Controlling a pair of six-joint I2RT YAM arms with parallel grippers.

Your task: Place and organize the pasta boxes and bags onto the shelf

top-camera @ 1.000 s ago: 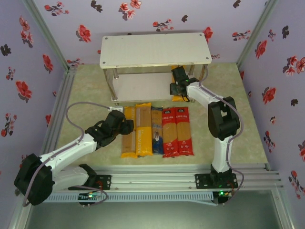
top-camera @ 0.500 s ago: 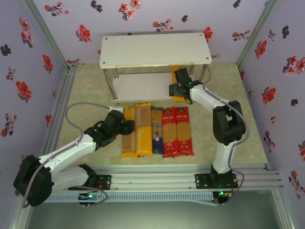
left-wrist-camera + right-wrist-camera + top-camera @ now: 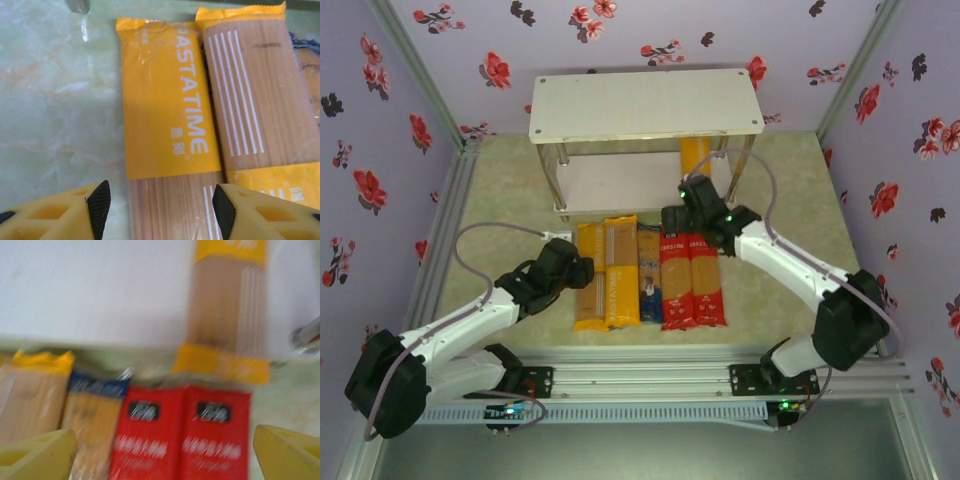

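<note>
The shelf stands at the back, with one yellow-orange pack lying on its lower board. On the table in front lie two yellow-orange packs, a brown pack with dark-blue ends and two red packs. My left gripper is open, straddling the leftmost yellow pack without touching it. My right gripper is open above the far ends of the red packs, empty; that view is blurred. The shelved yellow pack lies ahead of it.
Thin metal shelf legs stand at the corners of the lower board. Floral walls close in the left, right and back. An aluminium rail runs along the near edge. Bare table lies left of the packs.
My right gripper has drawn back from the shelf toward the red packs, leaving the yellow pack on the lower board. My left gripper has shifted slightly nearer along the leftmost yellow pack.
</note>
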